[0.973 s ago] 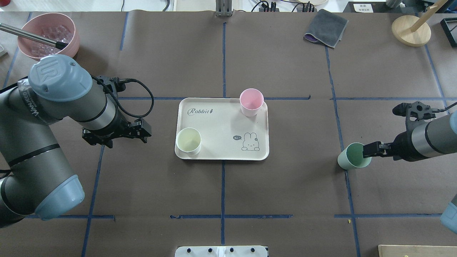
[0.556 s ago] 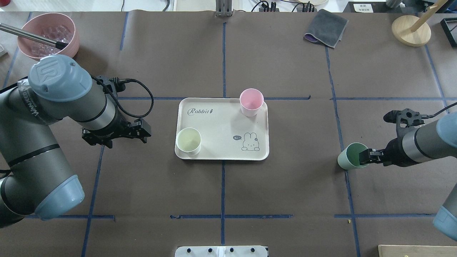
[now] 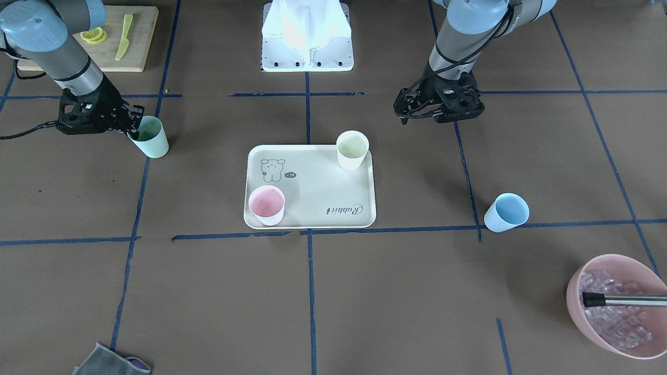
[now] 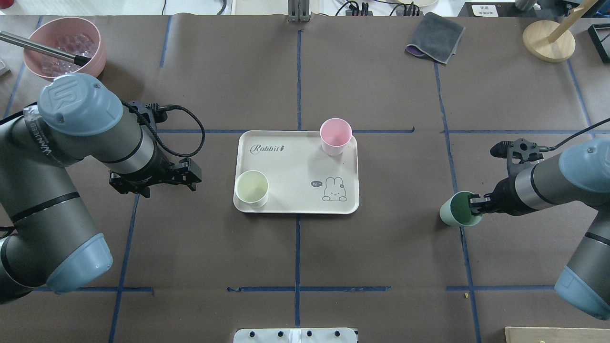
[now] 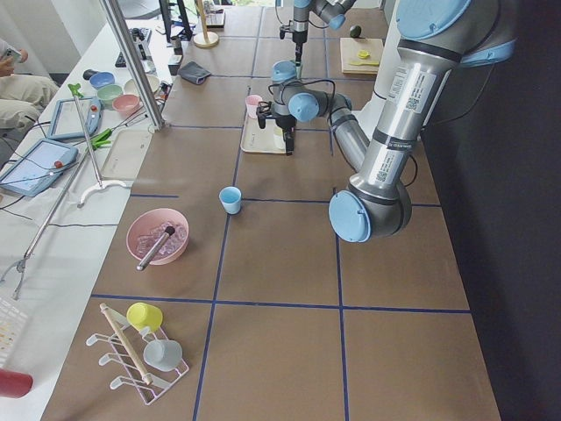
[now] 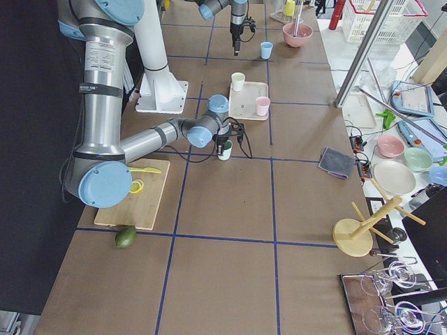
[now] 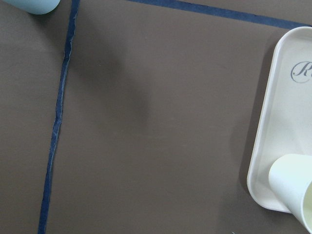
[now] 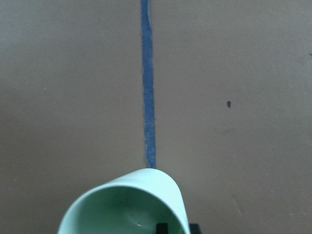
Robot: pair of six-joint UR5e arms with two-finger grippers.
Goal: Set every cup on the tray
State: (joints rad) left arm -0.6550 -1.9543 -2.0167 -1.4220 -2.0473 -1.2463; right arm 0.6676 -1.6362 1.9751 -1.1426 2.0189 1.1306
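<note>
The cream tray (image 4: pixel 295 164) (image 3: pixel 312 182) lies at the table's middle. On it stand the pink cup (image 4: pixel 336 136) (image 3: pixel 266 204) and the yellow cup (image 4: pixel 251 188) (image 3: pixel 352 150) (image 7: pixel 292 187). My right gripper (image 4: pixel 472 206) (image 3: pixel 133 127) is closing on the rim of the mint green cup (image 4: pixel 452 212) (image 3: pixel 152 139) (image 8: pixel 126 204), tilted, right of the tray. The light blue cup (image 3: pixel 506 212) (image 5: pixel 230 200) (image 7: pixel 34 5) stands on the table, hidden under my left arm in the overhead view. My left gripper (image 4: pixel 155 180) (image 3: pixel 440 107) hovers empty left of the tray; its fingers do not show in its wrist view.
A pink bowl of ice (image 4: pixel 64 45) (image 3: pixel 615 304) with a metal handle sits at the far left corner. A grey cloth (image 4: pixel 434 37) and a wooden stand (image 4: pixel 548 40) are at the far right. A cutting board (image 3: pixel 112 39) lies near my right arm's base.
My right gripper has moved left and down onto the mint green cup and is closing on its rim. The left arm has not moved.
</note>
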